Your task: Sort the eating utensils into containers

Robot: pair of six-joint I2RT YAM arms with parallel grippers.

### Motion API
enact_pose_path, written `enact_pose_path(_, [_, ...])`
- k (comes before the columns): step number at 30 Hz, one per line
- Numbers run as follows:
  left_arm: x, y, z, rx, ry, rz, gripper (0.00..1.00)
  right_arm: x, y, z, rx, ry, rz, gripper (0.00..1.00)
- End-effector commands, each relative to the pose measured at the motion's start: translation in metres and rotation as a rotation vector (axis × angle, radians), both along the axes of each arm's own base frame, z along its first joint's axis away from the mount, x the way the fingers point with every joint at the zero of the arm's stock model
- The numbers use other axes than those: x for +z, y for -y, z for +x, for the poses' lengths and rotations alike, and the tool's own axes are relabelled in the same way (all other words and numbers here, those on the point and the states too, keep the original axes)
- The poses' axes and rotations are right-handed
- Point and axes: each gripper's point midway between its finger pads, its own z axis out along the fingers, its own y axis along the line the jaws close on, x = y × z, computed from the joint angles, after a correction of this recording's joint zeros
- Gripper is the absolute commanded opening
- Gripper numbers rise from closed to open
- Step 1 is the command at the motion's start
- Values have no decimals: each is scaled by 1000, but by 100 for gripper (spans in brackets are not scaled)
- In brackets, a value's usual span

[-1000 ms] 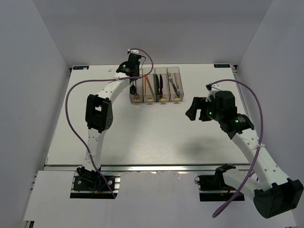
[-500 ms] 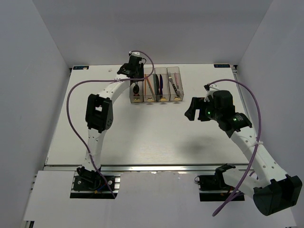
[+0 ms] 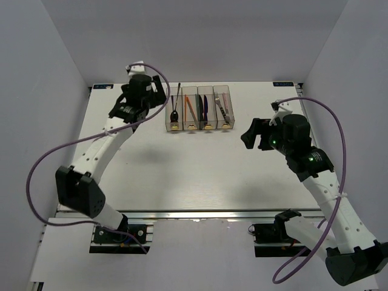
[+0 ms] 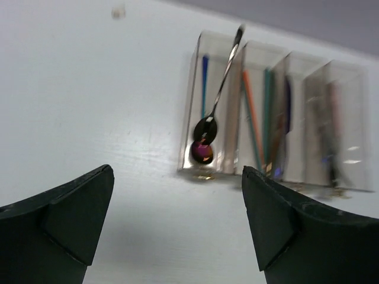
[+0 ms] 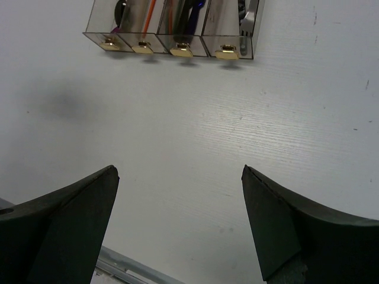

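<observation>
The containers [image 3: 199, 109], four translucent bins in a row, stand at the back of the table and hold the eating utensils. A black spoon [image 4: 220, 83] leans in the leftmost bin, bowl down, with its handle poking over the far rim beside a blue utensil [image 4: 204, 80]. Orange and teal sticks [image 4: 254, 112] lie in the second bin. A grey fork [image 5: 249, 16] lies in the rightmost bin. My left gripper [image 3: 156, 98] hovers open and empty just left of the bins, its jaws [image 4: 176, 173] wide apart. My right gripper [image 3: 250, 136] hangs open and empty to the right of the bins.
Small yellow tabs [image 5: 179, 51] mark the near ends of the bins. The white table [image 3: 182, 163] ends in a metal rail [image 3: 194, 213] at the front. Purple cables [image 3: 91, 136] loop beside both arms. Grey walls close in the sides and back.
My left gripper has opened and let go of the black spoon, which now rests in the leftmost bin. It has drawn back to the left. The right gripper shifted slightly right.
</observation>
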Motion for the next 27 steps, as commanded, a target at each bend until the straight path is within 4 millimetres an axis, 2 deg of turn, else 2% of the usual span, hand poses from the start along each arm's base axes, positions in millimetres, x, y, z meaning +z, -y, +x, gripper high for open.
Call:
enact_pose_path(1, [39, 5, 2, -4, 117, -75, 97, 23, -1, -2, -3, 41, 32, 89])
enact_pose_path(2, [46, 11, 3, -33, 110, -86, 95, 23, -4, -5, 11, 36, 40, 89])
enact_pose_path(5, [50, 32, 14, -111, 144, -146, 92, 23, -2, -6, 2, 39, 40, 89])
enact_pose_path(7, [30, 47, 29, -156, 104, -142, 90, 21, -2, -7, 6, 31, 38, 89])
enact_pose_path(8, [22, 51, 36, -177, 79, -126, 86, 17, -2, -8, 10, 20, 34, 89])
enact_pose_path(9, [35, 56, 48, -191, 101, -112, 83, 15, -3, -8, 14, 16, 33, 89])
enact_pose_path(10, [7, 55, 60, -170, 44, -73, 75, 14, -3, -9, 19, 14, 33, 89])
enact_pose_path(11, [2, 56, 67, -165, 35, -55, 66, 9, -2, -9, 17, 7, 24, 89])
enact_pose_path(12, [12, 57, 77, -167, 61, -37, 58, 7, -1, -9, 14, 6, 18, 89])
enact_pose_path(13, [7, 57, 83, -164, 55, -19, 55, 6, 1, -9, 6, 11, 12, 89])
enact_pose_path(14, [-9, 59, 93, -167, 36, 1, 55, 4, 1, -9, 6, 9, 8, 89])
enact_pose_path(15, [-2, 62, 101, -177, 59, 14, 55, 3, 2, -8, 6, 10, 0, 89])
enact_pose_path(16, [-4, 64, 107, -179, 64, 19, 55, 1, 2, -8, 5, 4, -2, 89])
enact_pose_path(17, [-23, 65, 115, -175, 36, 39, 55, 1, 2, -7, 5, 6, -2, 89])
enact_pose_path(18, [-27, 65, 120, -175, 32, 54, 55, 0, 1, -7, 9, 5, 0, 89])
enact_pose_path(19, [-19, 67, 128, -171, 52, 58, 55, 0, 0, -7, 15, 4, 3, 89])
enact_pose_path(20, [-37, 68, 133, -174, 22, 74, 55, -1, -1, -7, 17, 3, 4, 89])
enact_pose_path(23, [-44, 66, 144, -161, 31, 105, 55, -1, -5, -6, 32, 0, 13, 89])
enact_pose_path(27, [-71, 66, 153, -166, 14, 127, 52, -2, -11, -8, 64, -4, 36, 89])
